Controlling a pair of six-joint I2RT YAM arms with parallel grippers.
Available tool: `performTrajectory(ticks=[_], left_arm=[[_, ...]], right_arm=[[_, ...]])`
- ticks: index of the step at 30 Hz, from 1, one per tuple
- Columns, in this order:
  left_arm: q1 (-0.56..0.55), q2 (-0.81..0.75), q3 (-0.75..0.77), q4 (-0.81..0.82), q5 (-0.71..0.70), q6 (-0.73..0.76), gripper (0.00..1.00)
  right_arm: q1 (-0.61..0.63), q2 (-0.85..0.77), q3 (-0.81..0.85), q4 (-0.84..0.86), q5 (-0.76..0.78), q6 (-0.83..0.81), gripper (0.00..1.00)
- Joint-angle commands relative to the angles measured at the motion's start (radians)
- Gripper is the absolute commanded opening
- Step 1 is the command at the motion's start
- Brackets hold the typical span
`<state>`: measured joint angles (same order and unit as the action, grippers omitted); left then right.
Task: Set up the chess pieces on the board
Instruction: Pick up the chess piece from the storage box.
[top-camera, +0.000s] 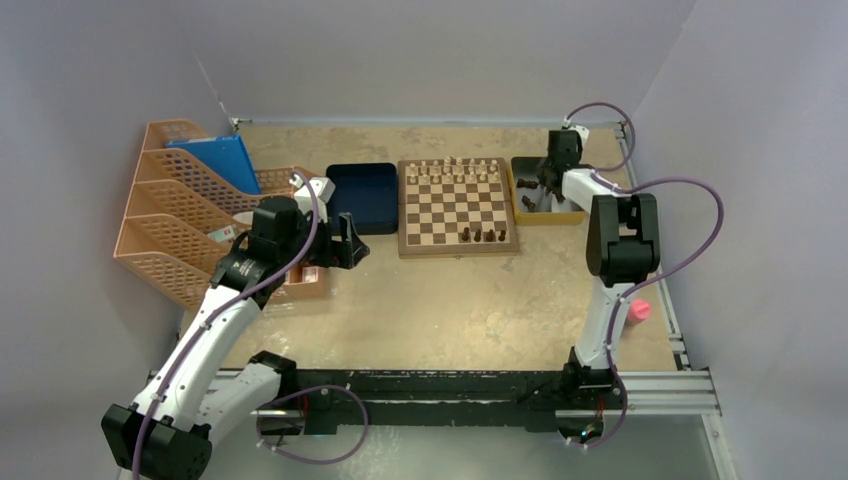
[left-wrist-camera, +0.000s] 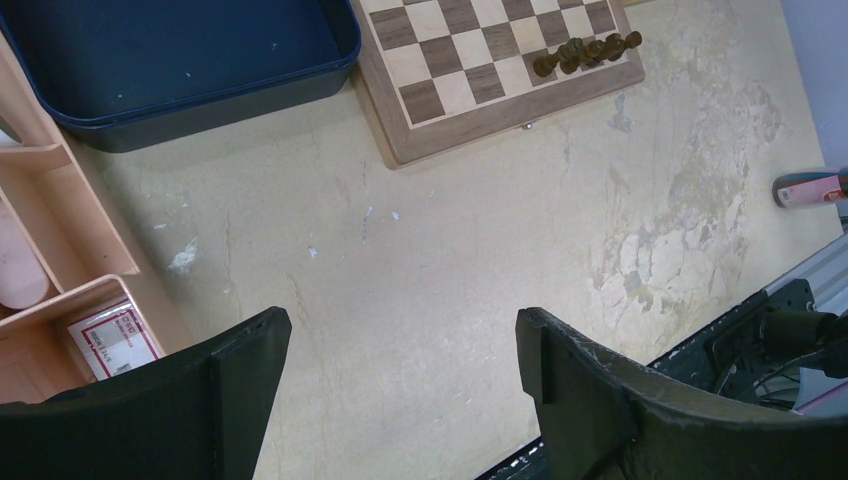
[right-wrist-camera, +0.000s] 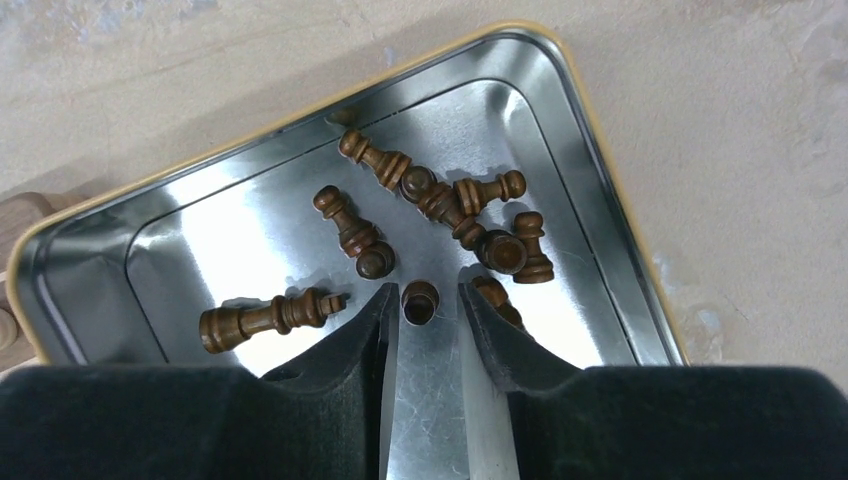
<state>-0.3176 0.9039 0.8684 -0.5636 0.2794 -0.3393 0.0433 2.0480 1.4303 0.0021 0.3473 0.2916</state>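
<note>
While the left gripper (left-wrist-camera: 400, 335) gapes wide, the right gripper (right-wrist-camera: 424, 292) straddles a chess piece (right-wrist-camera: 419, 303), grip unclear

Soft, even light falls from above on your counter (top-camera: 450, 300), with only faint shadows. In the right wrist view the silver tray (right-wrist-camera: 200, 250) glares white and mirrors streaks. The left claw (left-wrist-camera: 400, 340) and right claw (right-wrist-camera: 422, 300) sit dark and slightly soft-edged close to the lens.
</note>
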Motion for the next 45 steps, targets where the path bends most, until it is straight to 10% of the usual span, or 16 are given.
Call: performTrajectory(ticks=[1, 45], left_arm=[[-0.006, -0.005, 0.001, 0.023, -0.008, 0.002, 0.83], [-0.006, -0.001, 0.0, 0.029, 0.022, 0.006, 0.83]], right_arm=[[0.0, -0.001, 0.033, 0.022, -0.029, -0.026, 0.29], [0.056, -0.11, 0.059, -0.096, 0.051, 0.008, 0.11]])
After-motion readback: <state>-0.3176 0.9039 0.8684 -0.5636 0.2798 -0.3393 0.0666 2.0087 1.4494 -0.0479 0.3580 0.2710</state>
